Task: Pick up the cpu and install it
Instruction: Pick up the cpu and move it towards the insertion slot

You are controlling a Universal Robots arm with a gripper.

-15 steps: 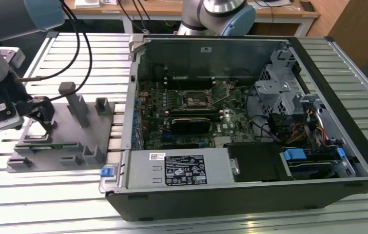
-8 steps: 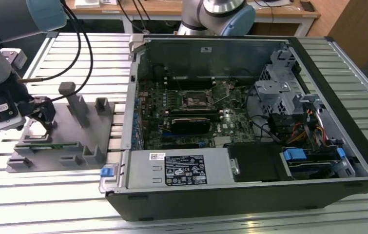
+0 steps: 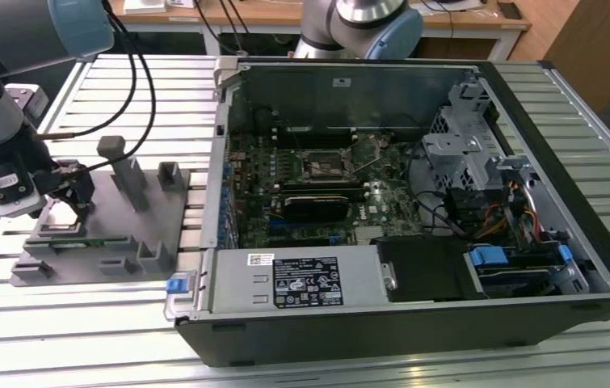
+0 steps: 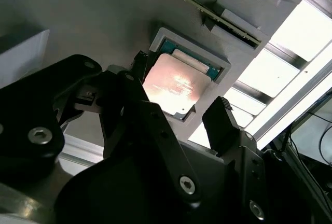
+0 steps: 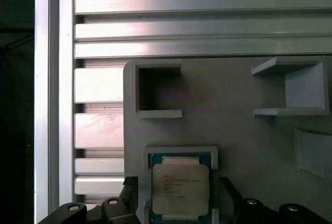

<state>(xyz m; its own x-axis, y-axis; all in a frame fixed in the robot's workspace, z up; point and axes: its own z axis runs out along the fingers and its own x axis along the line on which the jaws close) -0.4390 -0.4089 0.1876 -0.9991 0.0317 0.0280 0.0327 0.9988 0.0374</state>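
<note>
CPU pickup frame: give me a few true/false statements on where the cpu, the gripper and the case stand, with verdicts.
1. The cpu lies in a pocket of the grey fixture. True.
2. The gripper is shut on the cpu and holds it in the air. False: it is open and straddles the cpu, which lies in its pocket.
3. The computer case lies open, with its motherboard showing. True.
4. The grey fixture sits inside the computer case. False: it rests on the slatted table beside the case, at the exterior view's left.
</note>
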